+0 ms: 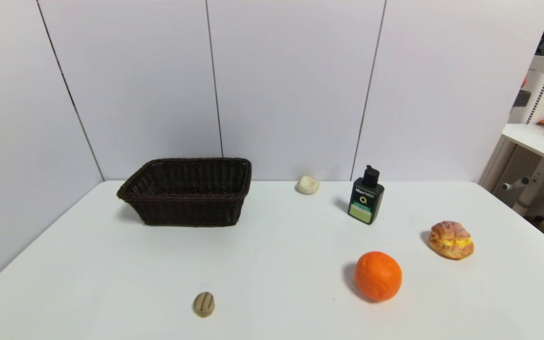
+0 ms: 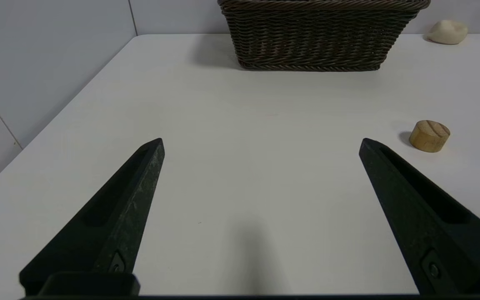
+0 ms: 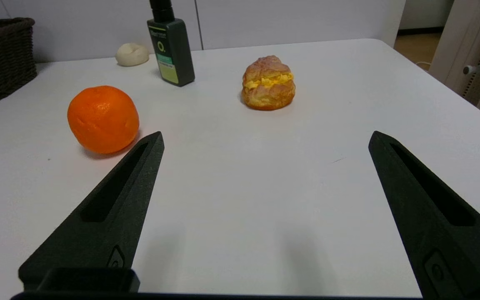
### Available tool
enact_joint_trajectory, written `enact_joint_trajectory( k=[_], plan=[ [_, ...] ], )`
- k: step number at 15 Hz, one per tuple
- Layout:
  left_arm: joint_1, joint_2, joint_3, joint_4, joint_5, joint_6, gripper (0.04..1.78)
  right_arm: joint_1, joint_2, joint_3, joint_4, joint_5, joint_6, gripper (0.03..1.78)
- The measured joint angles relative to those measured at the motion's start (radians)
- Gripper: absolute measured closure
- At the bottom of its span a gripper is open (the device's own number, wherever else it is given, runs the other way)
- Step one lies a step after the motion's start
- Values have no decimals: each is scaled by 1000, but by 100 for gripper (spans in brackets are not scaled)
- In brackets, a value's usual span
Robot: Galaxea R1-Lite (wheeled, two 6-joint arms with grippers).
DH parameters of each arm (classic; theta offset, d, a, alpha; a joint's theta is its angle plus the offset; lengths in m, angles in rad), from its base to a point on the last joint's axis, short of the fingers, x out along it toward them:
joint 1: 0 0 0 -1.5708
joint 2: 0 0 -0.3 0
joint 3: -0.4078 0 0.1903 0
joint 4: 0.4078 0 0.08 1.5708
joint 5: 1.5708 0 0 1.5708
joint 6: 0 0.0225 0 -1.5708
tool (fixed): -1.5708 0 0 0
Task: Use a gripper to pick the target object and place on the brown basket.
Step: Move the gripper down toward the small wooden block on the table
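Both pairs of fingers are spread wide over bare table: the left gripper [image 2: 261,143] holds nothing, and neither does the right gripper [image 3: 265,139]. The target object [image 1: 204,304], seemingly grooved, lies alone on the white table [image 1: 111,283], at about 6 o'clock from the brown basket [image 1: 188,192] and well apart from it, with the orange [image 1: 378,276] at its 3 o'clock.

walls: pale grey panels [image 1: 291,85] | table: white [image 1: 111,274] | right: second white table [image 1: 536,141]
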Motion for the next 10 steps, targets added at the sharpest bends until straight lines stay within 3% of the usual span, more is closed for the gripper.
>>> enact_joint_trajectory(
  k=[10],
  plan=[
    [0,0,-1,-4,17,-34,13,0,0,0,0,0,0,11]
  ],
)
